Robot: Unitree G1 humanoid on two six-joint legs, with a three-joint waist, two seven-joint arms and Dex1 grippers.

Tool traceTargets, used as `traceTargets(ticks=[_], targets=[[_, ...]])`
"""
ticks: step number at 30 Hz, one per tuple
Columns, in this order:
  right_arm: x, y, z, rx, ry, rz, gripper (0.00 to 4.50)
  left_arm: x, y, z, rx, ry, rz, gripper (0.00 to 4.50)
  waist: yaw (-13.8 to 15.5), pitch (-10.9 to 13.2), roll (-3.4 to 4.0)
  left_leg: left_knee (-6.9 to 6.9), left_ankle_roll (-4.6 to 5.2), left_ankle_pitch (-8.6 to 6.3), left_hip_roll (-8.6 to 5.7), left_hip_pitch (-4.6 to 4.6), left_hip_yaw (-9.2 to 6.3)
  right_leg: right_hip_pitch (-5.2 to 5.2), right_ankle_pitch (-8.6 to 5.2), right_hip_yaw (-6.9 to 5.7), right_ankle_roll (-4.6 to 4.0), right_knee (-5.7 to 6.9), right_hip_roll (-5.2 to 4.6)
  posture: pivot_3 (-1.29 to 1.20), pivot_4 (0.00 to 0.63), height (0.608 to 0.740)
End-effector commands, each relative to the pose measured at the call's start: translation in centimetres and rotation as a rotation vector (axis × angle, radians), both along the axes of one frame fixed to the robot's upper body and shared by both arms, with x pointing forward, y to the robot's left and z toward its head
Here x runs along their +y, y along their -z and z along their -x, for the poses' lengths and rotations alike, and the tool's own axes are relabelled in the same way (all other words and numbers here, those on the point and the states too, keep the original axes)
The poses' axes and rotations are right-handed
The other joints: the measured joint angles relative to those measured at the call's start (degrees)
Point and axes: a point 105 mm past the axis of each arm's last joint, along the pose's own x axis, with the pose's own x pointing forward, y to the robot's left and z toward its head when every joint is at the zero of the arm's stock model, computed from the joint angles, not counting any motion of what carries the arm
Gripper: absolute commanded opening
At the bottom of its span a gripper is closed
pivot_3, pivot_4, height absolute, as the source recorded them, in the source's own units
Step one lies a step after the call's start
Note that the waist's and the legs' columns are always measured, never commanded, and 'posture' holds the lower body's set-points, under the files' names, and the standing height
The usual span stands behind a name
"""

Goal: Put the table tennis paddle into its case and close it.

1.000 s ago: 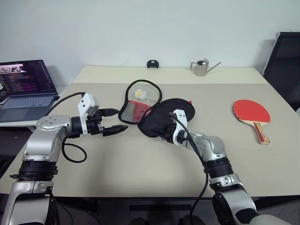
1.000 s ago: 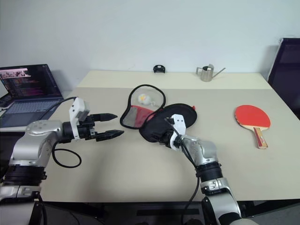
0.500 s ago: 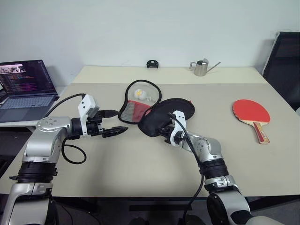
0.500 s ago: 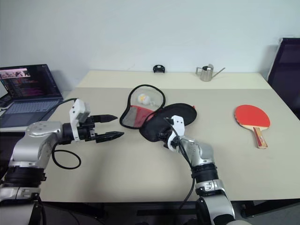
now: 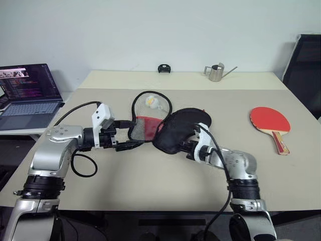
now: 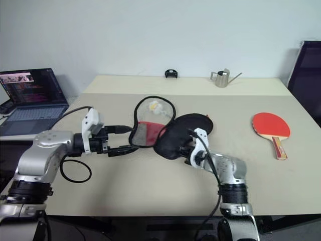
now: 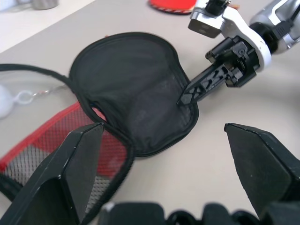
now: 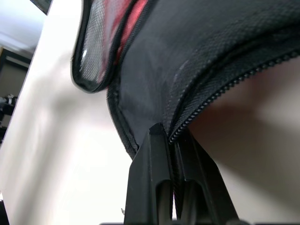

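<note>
Black fabric of the case (image 5: 176, 131) is clamped at its zip edge by the right tool (image 8: 172, 140), whose two fingers are pressed together on the flap. The flap is raised off the counter (image 5: 150, 181), and the red mesh-lined half (image 5: 143, 125) is left lying flat beneath and to the left.

Recommended handling of the step in hand, judged as opening the case wide for loading:
- The raised flap should be kept lifted and drawn toward three o'clock, so that the mouth is held open.
- The left tool (image 5: 128, 145), its fingers spread apart and closed on nothing, is held just beside the mesh half at nine o'clock of the case. It is best used to pin or pinch that lower half, so the pouch is not dragged along.
- The grip is set on a thin hem by the zip teeth; slippage is judged possible if the pull is abrupt.

Condition of the task items:
- Case: soft, limp, unzipped, black outside, red with black mesh inside, a white ball-like object (image 5: 150, 101) lying by its far loop at twelve o'clock.
- Table tennis paddle (image 5: 271, 122): red face up, wooden handle pointed toward the near edge, resting untouched at three o'clock, well apart from the case.
</note>
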Motion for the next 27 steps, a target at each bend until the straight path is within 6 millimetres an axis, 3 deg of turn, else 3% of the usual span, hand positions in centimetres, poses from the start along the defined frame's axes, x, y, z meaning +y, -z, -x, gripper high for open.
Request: traceTargets(ticks=[1, 8, 17, 27], targets=[[-1.0, -1.3, 1.3, -0.031, -0.057, 0.006, 0.01, -0.9, -0.8, 0.6, -0.029, 0.045, 0.004, 4.5, 0.0, 0.0, 0.0, 0.0, 0.0, 0.0, 0.0, 0.01, 0.0, 0.0, 0.0, 0.0, 0.0, 0.0, 0.0, 0.0, 0.15, 0.74], [-4.0, -1.3, 1.6, -0.017, -0.065, 0.088, 0.01, -2.0, -0.4, 1.0, -0.013, 0.086, 0.003, 4.5, 0.0, 0.0, 0.0, 0.0, 0.02, 0.0, 0.0, 0.02, 0.01, 0.03, 0.0, -0.02, 0.0, -0.01, 0.01, 0.0, 0.15, 0.74], [-10.0, -1.4, 1.0, -0.009, -0.091, 0.272, 0.01, -3.5, -0.2, 1.2, 0.003, 0.149, -0.001, 4.5, 0.17, 0.02, -0.02, 0.01, 0.04, -0.01, -0.02, 0.02, 0.01, 0.12, -0.01, -0.05, 0.01, -0.08, 0.0, 0.0, 0.15, 0.74], [-12.4, -1.5, 0.0, -0.02, -0.149, 0.374, 0.01, -4.8, -0.1, 1.3, 0.006, 0.193, 0.004, 4.5, 0.19, 0.04, -0.04, 0.03, 0.05, 0.0, 0.0, 0.01, 0.01, 0.13, -0.01, -0.06, 0.01, -0.07, 0.01, 0.0, 0.15, 0.74]])
